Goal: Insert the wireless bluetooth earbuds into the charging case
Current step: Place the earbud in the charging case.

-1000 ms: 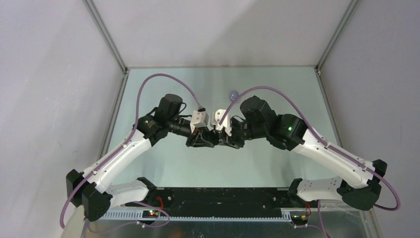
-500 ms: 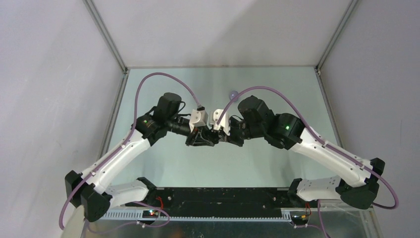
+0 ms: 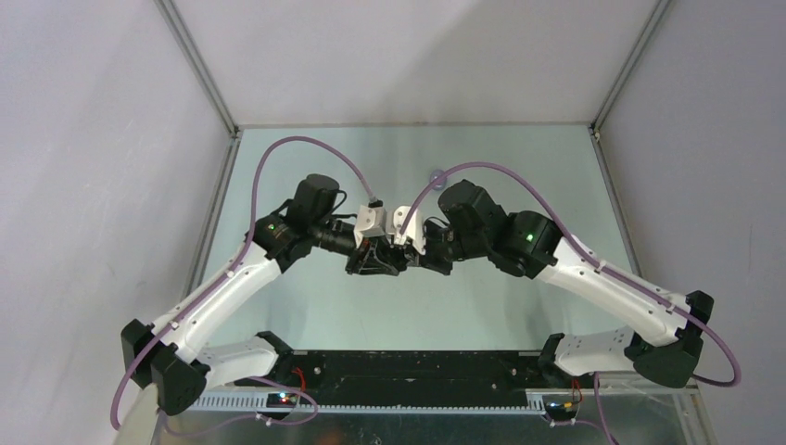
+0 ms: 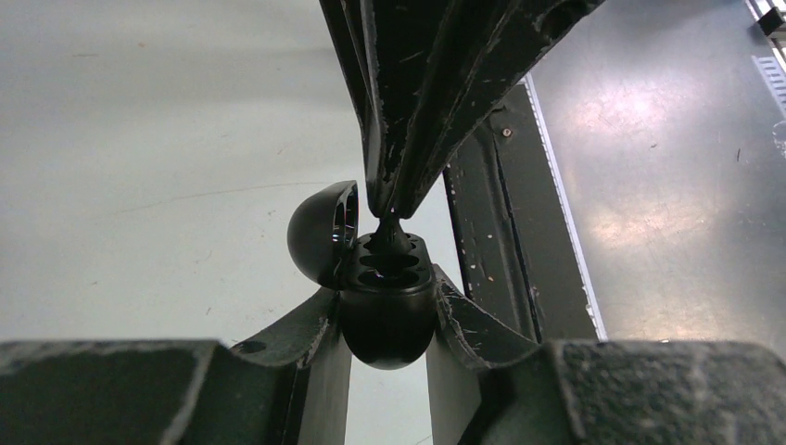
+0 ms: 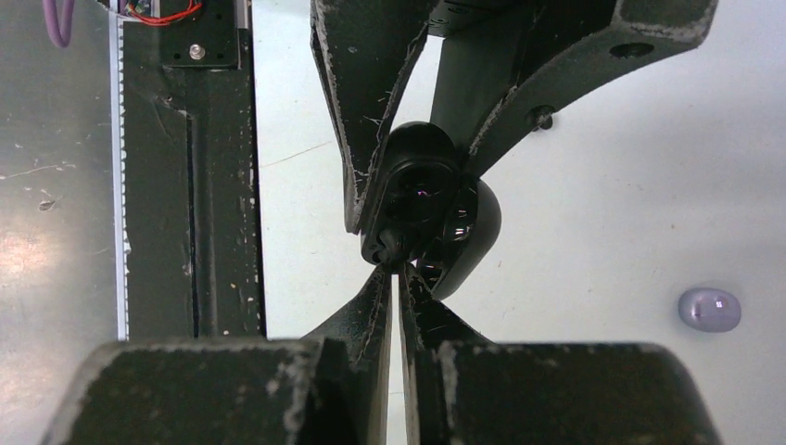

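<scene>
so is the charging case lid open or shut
Open: the lid is swung back beside the charging case, its earbud wells bared.

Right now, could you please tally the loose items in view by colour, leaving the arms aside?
Black: 2, the open charging case and one earbud at its sockets
Pale purple: 1, a rounded glossy object lying apart from them
Total: 3

Glossy black charging case (image 4: pixel 387 320), held with lid open, a black earbud (image 4: pixel 392 234) at its socket.
</scene>
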`<state>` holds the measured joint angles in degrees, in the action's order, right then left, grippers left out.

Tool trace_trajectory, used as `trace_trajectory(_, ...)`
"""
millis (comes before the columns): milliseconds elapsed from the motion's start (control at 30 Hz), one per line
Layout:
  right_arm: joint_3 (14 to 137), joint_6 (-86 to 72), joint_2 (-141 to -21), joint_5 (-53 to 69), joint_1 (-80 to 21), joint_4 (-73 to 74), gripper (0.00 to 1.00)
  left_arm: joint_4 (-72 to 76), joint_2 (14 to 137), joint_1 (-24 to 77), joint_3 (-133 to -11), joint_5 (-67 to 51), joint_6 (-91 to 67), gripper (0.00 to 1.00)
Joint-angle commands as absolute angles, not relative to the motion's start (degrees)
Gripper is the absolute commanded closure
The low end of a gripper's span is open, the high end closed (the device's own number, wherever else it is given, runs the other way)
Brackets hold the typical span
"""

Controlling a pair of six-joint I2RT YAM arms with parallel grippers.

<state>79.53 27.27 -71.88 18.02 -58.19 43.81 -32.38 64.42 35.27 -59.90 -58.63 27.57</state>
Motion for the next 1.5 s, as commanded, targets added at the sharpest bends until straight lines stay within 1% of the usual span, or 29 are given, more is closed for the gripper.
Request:
trace_trajectory(0,81.8,27.5,-73.3,19.8,-59.4,42.9,0.91,-30.3,62.7,35.2,-62.2,-60.6,28.6,0.93)
trace_trajectory(233,84.3,27.1,-71.7,23.9,-59.3,45.6,0.91,-29.5,62.4,35.0,-61.3,-60.1,28.6,0.93)
trace_trajectory(500,84.6,28.7,-70.3,20.3,-59.1,46.4,0.89,-30.0,62.2,34.8,-61.5,-59.7,28.9,0.93)
trace_trajectory(667,89.8,29.4,-69.2,22.9,-57.3,50.2,0.87,-30.4,61.7,34.1,-61.7,-59.2,29.5,0.93)
trace_trajectory(867,94.3,28.6,-68.9,30.5,-51.0,51.4,0.78,-31.8,61.3,31.9,-62.3,-58.0,31.6,0.95)
trace_trajectory(933,94.0,27.2,-69.1,31.5,-47.7,48.8,0.68,-32.1,60.6,30.3,-62.4,-57.0,32.3,0.96)
trace_trajectory(967,93.3,26.6,-69.3,31.6,-46.5,47.6,0.65,-32.3,59.8,29.5,-62.5,-56.6,32.7,0.96)
trace_trajectory(1000,92.9,25.2,-70.0,32.0,-43.8,44.9,0.59,-32.6,59.4,28.2,-62.5,-56.2,33.2,0.96)
trace_trajectory(1033,92.2,24.5,-70.6,32.0,-42.5,43.7,0.57,-33.3,58.5,27.5,-62.8,-55.8,34.2,0.97)
trace_trajectory(1067,92.0,23.2,-72.1,31.7,-40.2,41.0,0.54,-33.8,58.1,26.0,-62.9,-55.2,34.5,0.97)
trace_trajectory(1167,91.1,21.1,-76.8,29.8,-36.2,36.1,0.52,-35.9,55.4,23.3,-63.5,-53.7,36.3,0.99)
trace_trajectory(1267,92.8,19.5,-85.9,29.4,-34.0,33.5,0.5,-37.7,53.7,20.8,-64.0,-52.7,37.4,1.0)
trace_trajectory(1367,98.1,16.3,-95.5,30.3,-33.9,34.4,0.48,-38.9,52.4,20.0,-63.6,-51.7,38.1,1.0)
trace_trajectory(1467,104.9,12.7,-107.8,32.4,-34.9,35.9,0.47,-36.9,51.1,19.9,-60.8,-51.9,37.3,0.98)
